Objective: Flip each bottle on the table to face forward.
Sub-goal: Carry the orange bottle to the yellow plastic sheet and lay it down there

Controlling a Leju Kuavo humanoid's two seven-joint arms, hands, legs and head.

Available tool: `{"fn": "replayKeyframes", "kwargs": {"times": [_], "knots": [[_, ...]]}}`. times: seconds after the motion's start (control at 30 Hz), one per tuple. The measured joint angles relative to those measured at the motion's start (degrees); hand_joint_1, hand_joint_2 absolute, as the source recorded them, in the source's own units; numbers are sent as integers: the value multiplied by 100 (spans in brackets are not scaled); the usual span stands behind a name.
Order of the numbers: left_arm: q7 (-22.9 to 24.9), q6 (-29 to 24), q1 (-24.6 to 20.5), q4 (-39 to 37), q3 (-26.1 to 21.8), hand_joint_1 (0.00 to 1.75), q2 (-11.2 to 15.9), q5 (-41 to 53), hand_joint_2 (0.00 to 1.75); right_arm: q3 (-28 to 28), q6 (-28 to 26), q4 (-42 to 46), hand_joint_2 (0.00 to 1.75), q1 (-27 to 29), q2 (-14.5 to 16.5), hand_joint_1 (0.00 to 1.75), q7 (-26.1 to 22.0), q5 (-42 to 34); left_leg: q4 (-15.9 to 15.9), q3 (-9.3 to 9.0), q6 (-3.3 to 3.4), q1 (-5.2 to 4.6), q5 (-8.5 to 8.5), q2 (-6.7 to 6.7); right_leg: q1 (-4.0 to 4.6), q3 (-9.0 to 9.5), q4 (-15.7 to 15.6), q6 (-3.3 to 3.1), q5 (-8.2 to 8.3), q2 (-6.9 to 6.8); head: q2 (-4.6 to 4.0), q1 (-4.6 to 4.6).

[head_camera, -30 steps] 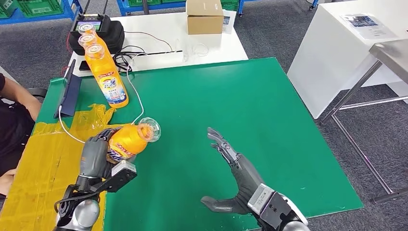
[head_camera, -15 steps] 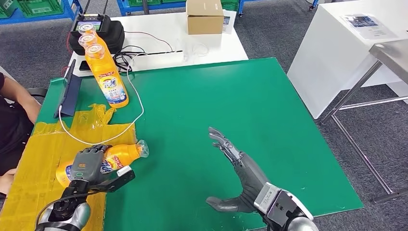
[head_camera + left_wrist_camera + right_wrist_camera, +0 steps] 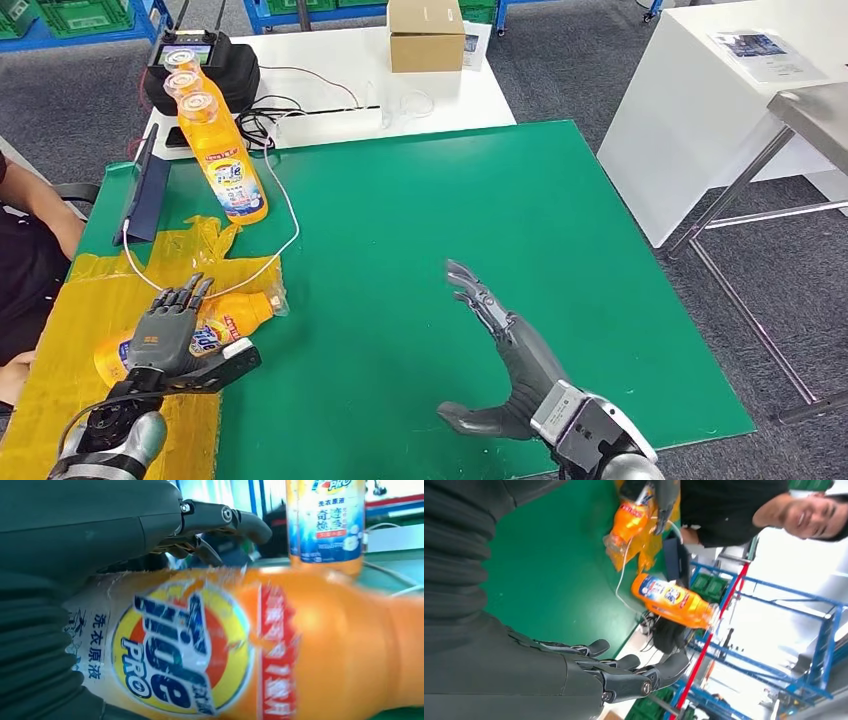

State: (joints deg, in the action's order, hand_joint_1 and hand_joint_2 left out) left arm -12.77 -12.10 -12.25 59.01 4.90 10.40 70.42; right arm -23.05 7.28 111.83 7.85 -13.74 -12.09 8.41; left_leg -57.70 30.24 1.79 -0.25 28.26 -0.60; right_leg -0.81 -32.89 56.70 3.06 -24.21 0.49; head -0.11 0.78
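Our left hand [image 3: 165, 335] lies over the orange bottle [image 3: 232, 318] resting flat on yellow tape [image 3: 75, 330] at lower left of the head frame, fingers stretched across it; whether it truly grips, we cannot tell. Our right hand [image 3: 505, 355] hovers spread and empty at lower center above the green mat [image 3: 480, 220]. Standing bottles [image 3: 222, 160] wait upper left, a white cable [image 3: 285, 215] trailing past. Our left wrist camera adds the bottle's label [image 3: 185, 647] up close.
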Motion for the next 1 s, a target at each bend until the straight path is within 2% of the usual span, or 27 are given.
{"fn": "replayKeyframes", "kwargs": {"times": [0.2, 0.37, 0.6, 0.77, 0.9, 1.0], "knots": [[-607, 359, 337, 949, -167, 0, -118, -1598, 0, 358, -184, 177, 0, 331, -42, 0, -77, 456, 0, 8, 1, -5, 1, 3, -3, -8, -4, 0, 0, 1, 0, 1], [-841, 816, 498, 1844, -435, 0, -327, -2720, 0, 759, -258, 246, 0, 506, -67, 0, 0, 589, 0, 10, 1, -7, 3, 4, -5, -9, -6, 1, 0, 1, 0, 1], [-959, 1284, 571, 2423, -668, 0, -495, -3489, 0, 1107, -214, 245, 0, 587, -10, 0, 25, 467, 0, 7, 1, -3, 3, 4, -1, -9, -5, 0, 0, 1, 0, 1], [-1496, 2334, 825, 2892, -891, 0, -710, -5214, 0, 1413, -178, 244, 0, 611, 287, 0, -118, 374, 0, 8, 1, -1, 3, 7, 0, -9, -4, 0, 0, 2, 0, 1], [-1649, 2965, 1112, 3226, -909, 0, -743, -5478, 0, 1598, -110, 244, 0, 615, 527, 0, -443, 448, 0, 9, 0, -2, 4, 6, -1, -11, -4, 1, -1, 2, 0, 1], [-1701, 3183, 1273, 3353, -891, 0, -745, -5602, 0, 1682, -164, 245, 0, 615, 672, 0, -592, 649, 0, 9, 0, -3, 4, 6, -1, -12, -5, 1, -1, 2, 0, 1]]}}
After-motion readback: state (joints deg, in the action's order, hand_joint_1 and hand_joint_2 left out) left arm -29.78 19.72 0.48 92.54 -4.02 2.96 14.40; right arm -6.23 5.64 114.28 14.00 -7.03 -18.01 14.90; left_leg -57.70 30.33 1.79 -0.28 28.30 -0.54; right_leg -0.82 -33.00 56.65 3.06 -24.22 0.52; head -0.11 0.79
